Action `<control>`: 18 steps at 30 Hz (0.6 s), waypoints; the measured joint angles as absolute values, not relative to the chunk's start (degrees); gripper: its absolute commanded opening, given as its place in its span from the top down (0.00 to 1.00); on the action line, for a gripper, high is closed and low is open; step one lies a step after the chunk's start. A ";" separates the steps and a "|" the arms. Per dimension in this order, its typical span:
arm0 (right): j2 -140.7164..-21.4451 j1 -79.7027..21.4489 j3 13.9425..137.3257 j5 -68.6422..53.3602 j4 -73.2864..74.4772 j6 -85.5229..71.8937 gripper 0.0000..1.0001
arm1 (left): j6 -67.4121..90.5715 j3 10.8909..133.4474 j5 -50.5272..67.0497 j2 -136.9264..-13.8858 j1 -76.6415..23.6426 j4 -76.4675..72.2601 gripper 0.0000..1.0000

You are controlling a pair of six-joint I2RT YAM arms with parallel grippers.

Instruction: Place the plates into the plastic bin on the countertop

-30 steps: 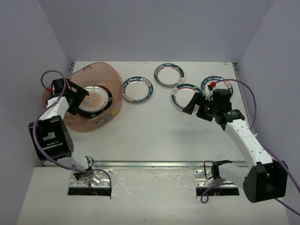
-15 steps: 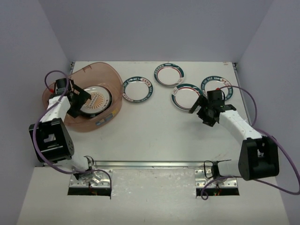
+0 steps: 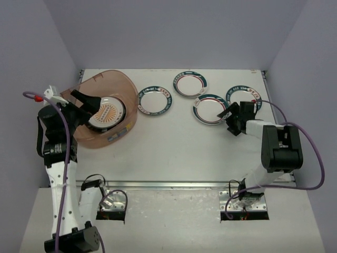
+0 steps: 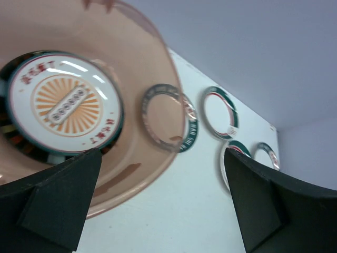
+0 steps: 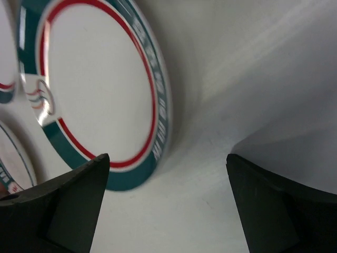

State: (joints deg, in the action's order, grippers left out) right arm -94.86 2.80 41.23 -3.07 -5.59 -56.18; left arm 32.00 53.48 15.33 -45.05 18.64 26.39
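The plastic bin (image 3: 117, 134) stands at the left on the countertop (image 3: 174, 153). In it an orange-centred plate (image 3: 107, 112) lies on top of other plates whose dark rims show beneath. My left gripper (image 3: 83, 108) is open and empty above the bin's left part. In the left wrist view the orange-centred plate (image 4: 63, 103) lies inside the bin (image 4: 158, 163). Four small white teal-red rimmed plates lie on the countertop: (image 3: 155, 100), (image 3: 190, 84), (image 3: 209, 109), (image 3: 243, 95). My right gripper (image 3: 228, 120) is open and empty, low at the near right edge of one small plate (image 5: 95, 100).
A metal rail (image 3: 174, 184) runs along the countertop's front edge. Grey walls close in the left, back and right sides. The right arm's elbow (image 3: 281, 147) is folded close behind its gripper.
My left arm has lifted, gripper still open over the bin. My right arm has folded in, its gripper shifting right to the small plate's edge.
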 measured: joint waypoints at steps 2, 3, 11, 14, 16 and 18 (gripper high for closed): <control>-98.29 3.04 42.97 -4.83 -10.36 -57.27 0.22 | 30.55 53.22 19.83 -42.28 18.55 25.37 0.00; -100.03 3.20 44.02 -5.80 -12.29 -57.85 0.35 | 29.84 53.10 21.48 -42.17 18.46 25.07 0.00; -107.63 4.73 43.74 -11.97 -21.28 -63.65 1.00 | 25.73 50.38 25.49 -44.37 18.14 29.61 0.00; -106.18 4.65 41.68 -12.35 -22.04 -64.55 1.00 | 25.44 50.34 26.20 -44.05 17.92 30.11 0.00; -104.38 4.44 40.67 -12.68 -20.43 -63.72 1.00 | 25.59 50.35 27.42 -44.00 17.69 30.01 0.00; -101.08 3.65 39.88 -13.02 -16.66 -61.42 1.00 | 26.42 50.35 28.93 -44.13 17.05 29.44 0.00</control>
